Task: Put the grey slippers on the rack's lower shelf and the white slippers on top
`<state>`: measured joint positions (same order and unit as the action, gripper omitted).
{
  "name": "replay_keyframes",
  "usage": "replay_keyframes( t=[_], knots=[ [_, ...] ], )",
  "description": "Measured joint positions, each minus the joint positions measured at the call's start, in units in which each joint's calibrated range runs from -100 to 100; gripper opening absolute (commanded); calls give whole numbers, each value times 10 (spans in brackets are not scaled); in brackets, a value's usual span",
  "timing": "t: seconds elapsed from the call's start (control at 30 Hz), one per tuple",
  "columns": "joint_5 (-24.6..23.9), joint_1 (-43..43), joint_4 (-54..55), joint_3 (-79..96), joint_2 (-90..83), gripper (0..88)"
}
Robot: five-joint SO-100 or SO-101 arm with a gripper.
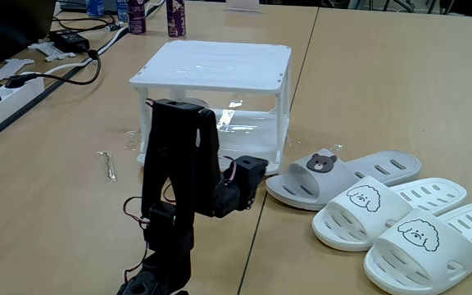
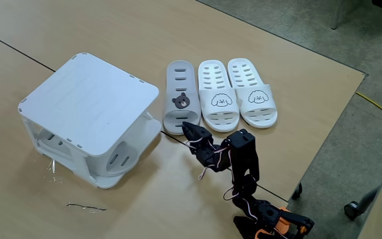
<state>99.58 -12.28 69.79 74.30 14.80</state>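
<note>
**One grey slipper possibly shelved, three slippers not yet on the rack**

Going left to right in the high fixed view, the rack (image 2: 88, 99) sits at the left of the tabletop (image 2: 178, 192), its solid top bare. Through the rack's open side I see a pale oval shape on the lower shelf (image 2: 121, 159); I judge it may be one of the grey slippers, but I cannot be sure.

Next comes the grey slipper (image 2: 180, 96) with the bear face, lying flat on the tabletop just beside the rack. Right of it lie the two white slippers (image 2: 237, 89), side by side and touching, puppy faces up.

My fingers (image 2: 190, 129) hang just in front of the grey slipper's near end, close to its edge. They hold nothing; whether they are parted or pressed together I cannot tell from either view.

In the low fixed view the lower shelf (image 1: 256, 127) shines, and my arm hides much of it.

So, as I judge it, at most one slipper is placed. This grey one goes below next, then both white ones on top.
</note>
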Motion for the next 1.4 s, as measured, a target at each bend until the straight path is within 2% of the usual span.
replay_keyframes(
  t=[0.27, 0.7, 0.87, 0.93, 1.0, 1.23, 1.4],
  knots=[
    [0, -16, 1, -154, 106, 285],
    [0, -47, 0, -471, 304, 282],
    [0, -63, -81, -629, 378, 276],
    [0, -73, -121, -700, 401, 187],
    [0, -79, -158, -742, 408, 13],
    [0, -81, -180, -747, 407, 6],
    [0, -81, -199, -602, 285, 6]
  ],
)
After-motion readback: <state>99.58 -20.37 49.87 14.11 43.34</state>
